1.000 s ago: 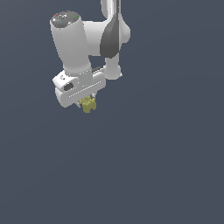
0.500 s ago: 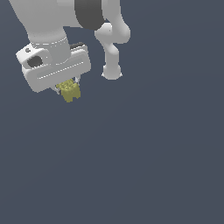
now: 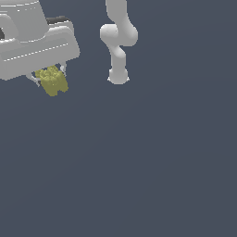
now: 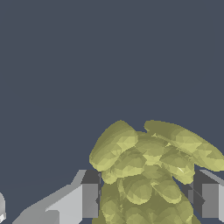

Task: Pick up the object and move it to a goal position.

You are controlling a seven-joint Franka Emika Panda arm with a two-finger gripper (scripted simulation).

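One gripper [image 3: 48,77], at the exterior view's upper left, clamps the olive-yellow object [image 3: 52,81] between its fingers [image 4: 83,200]; the lumpy object [image 4: 148,175] hangs below the white gripper head [image 3: 37,48].

Olive-yellow lumpy object [image 3: 52,80] [image 4: 148,175] held aloft, clamped between the fingers [image 4: 89,200].

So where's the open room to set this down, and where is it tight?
Nearly all the dark floor is bare: everything below the gripper holding the object, and across to the exterior view's right. The one crowded spot is the arm's base at top center.
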